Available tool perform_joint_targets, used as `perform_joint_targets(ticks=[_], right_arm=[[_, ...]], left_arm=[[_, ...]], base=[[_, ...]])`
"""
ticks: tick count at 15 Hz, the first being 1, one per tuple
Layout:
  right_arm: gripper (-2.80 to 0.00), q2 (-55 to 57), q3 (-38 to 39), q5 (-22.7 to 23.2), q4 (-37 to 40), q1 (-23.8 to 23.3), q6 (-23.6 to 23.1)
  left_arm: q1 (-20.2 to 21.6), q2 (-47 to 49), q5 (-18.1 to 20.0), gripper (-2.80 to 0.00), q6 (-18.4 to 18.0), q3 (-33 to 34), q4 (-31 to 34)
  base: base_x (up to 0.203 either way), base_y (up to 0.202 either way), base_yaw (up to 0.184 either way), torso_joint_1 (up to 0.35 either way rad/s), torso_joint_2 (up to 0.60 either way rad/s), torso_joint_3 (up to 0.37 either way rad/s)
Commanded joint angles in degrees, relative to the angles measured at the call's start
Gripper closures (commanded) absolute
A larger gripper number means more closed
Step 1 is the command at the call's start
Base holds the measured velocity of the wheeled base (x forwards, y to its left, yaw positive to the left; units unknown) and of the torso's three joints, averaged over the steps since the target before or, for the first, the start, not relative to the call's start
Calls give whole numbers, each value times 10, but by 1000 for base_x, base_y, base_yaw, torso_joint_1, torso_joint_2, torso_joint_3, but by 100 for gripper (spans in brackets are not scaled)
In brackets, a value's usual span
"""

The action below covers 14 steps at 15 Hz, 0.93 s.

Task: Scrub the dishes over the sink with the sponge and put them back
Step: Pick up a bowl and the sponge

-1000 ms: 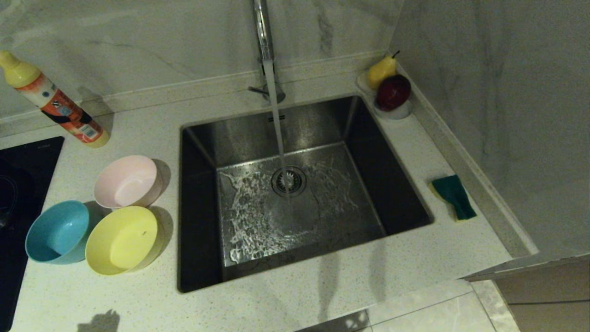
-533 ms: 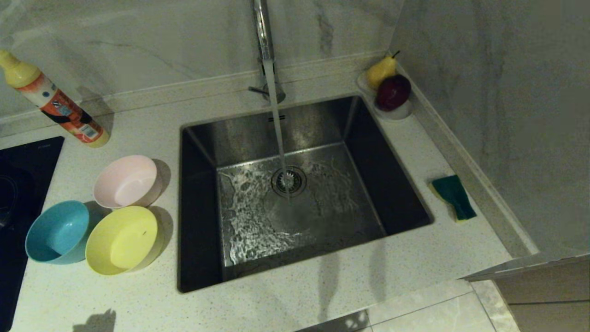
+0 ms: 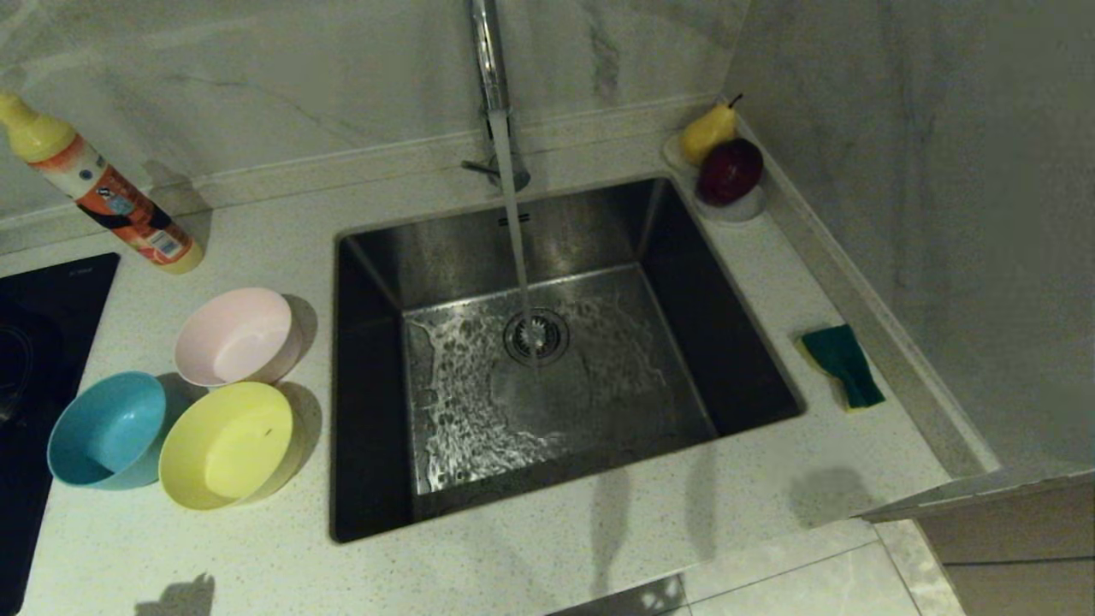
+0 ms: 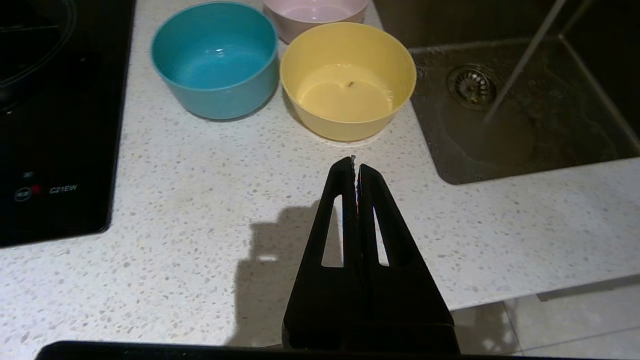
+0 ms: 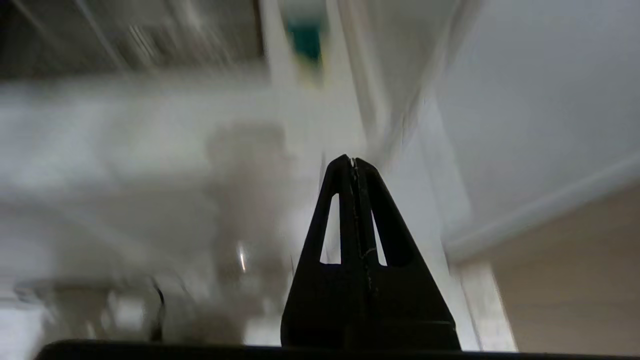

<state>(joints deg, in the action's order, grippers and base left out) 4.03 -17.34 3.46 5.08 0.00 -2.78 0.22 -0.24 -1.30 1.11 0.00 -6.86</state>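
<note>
Hovering with fingers pressed together and empty, the left gripper (image 4: pixel 355 162) sits above the speckled counter (image 4: pixel 200 200) just short of the yellow bowl (image 4: pixel 348 80); the right gripper (image 5: pixel 352 162), likewise pressed together and empty, points toward the sponge (image 5: pixel 306 42).

Light blue bowl (image 3: pixel 107 430) touches the yellow bowl on the counter left of the sink (image 3: pixel 547 359); pale pink bowl (image 3: pixel 235 336) sits just behind them; black cooktop (image 3: pixel 38 359) lies further left; water runs from the chrome tap (image 3: pixel 488 60) onto the drain strainer (image 3: pixel 535 335); the sponge, green side up, rests on the counter right of the sink; a pear (image 3: pixel 708 131) and a dark red fruit (image 3: pixel 730 171) sit in a white dish (image 3: pixel 742 208) at the back corner; a soap bottle (image 3: pixel 103 190) stands at the back left.
</note>
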Motion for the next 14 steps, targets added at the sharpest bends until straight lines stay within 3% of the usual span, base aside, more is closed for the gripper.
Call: perform_joint_targets(ticks=[1, 6, 10, 14], right_arm=[[0, 98, -131, 39, 38, 0, -2], [0, 313, -242, 103, 96, 0, -41], [0, 480, -283, 109, 100, 4, -79], [0, 595, -300, 96, 79, 25, -84]], left_arm=[[0, 2, 0, 0, 0, 23, -1], [0, 2, 0, 0, 0, 23, -1], [0, 2, 0, 0, 0, 23, -1], [0, 2, 0, 0, 0, 23, -1]], base=[[0, 0, 0, 0, 0, 0], [0, 0, 0, 0, 0, 0], [0, 0, 0, 0, 0, 0], [0, 0, 0, 0, 0, 0]])
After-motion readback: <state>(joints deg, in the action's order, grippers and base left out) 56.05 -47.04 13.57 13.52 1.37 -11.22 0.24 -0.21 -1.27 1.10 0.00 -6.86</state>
